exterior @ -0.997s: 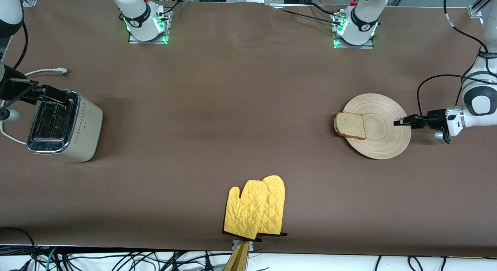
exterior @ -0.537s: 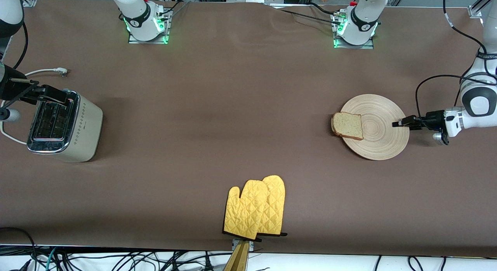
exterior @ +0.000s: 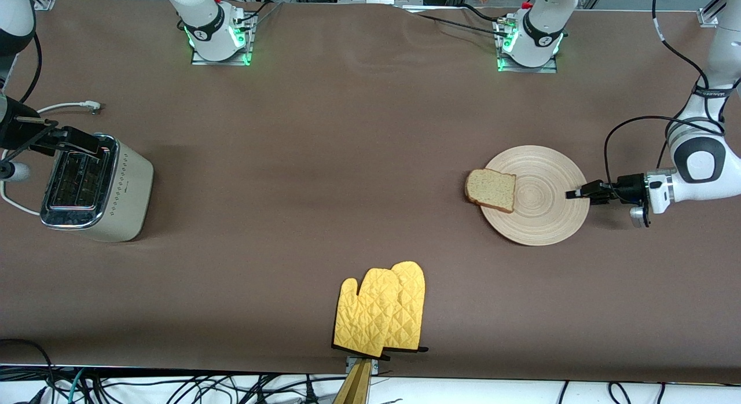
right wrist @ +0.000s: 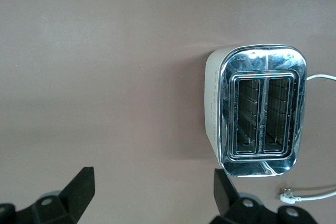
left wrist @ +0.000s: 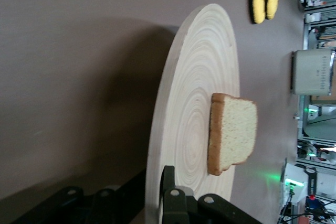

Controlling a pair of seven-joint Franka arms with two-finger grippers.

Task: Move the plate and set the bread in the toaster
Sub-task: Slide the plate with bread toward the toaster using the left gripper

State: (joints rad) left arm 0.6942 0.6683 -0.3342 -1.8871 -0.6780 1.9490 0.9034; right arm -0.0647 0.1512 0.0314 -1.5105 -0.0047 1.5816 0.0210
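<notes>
Now the left gripper clamps the rim of the pale grooved plate, speckled brown-crusted bread overhanging its edge; right gripper hangs spread-fingered above the chrome-topped toaster.

Front view high, facing robots; left wrist close along plate; right wrist above toaster.

One plate, one bread slice and one toaster with two slots are counted on the surface. Two yellow oven mitts are recorded, lying overlapped. One white cord is noted beside the toaster.
</notes>
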